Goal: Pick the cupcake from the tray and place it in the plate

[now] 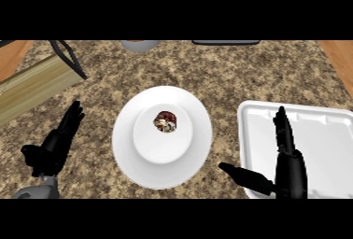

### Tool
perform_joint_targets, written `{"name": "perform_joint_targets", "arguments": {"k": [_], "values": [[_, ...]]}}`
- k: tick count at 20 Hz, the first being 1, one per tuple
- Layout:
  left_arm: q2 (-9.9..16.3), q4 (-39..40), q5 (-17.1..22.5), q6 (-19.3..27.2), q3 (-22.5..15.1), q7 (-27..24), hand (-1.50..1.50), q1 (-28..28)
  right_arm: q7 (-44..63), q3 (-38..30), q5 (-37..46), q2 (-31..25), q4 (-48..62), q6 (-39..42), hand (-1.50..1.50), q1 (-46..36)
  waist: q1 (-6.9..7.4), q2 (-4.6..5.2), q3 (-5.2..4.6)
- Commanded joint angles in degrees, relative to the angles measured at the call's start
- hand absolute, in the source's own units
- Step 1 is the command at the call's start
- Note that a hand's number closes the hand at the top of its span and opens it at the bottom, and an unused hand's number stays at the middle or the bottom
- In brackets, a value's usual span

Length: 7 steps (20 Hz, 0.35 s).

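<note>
Speckled table (228, 70): we find the cupcake (165, 121) on the plate (138, 158).
Both robot hands, left (52, 147) and right (289, 163), released; right above tray (324, 140).

Item count: one white plate (162, 172); one cupcake (165, 122); one white tray (324, 140); two robot hands, left robot hand (52, 149) and right robot hand (283, 163); one wooden board (34, 86); one granite counter (228, 70). Two further objects, one grey (140, 45) and one dark (225, 42), are cut off at the far edge.

Open counter (228, 70) separates plate (163, 138) from tray (324, 140).
</note>
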Motion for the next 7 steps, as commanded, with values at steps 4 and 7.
{"name": "perform_joint_targets", "arguments": {"k": [4,7], "values": [[-1.6,2.0,-0.5,0.2,-0.3,-1.0,0.00,-0.6,-21.1,-9.9,-12.1,-1.1,7.0,14.4,-1.50,10.1,-0.23,-0.09,-0.12],[1.1,1.7,0.2,-1.5,2.0,-0.6,0.00,-0.7,-21.7,-13.7,-10.4,-0.1,8.4,15.5,-1.50,8.6,-0.03,-0.10,-0.16]]}}
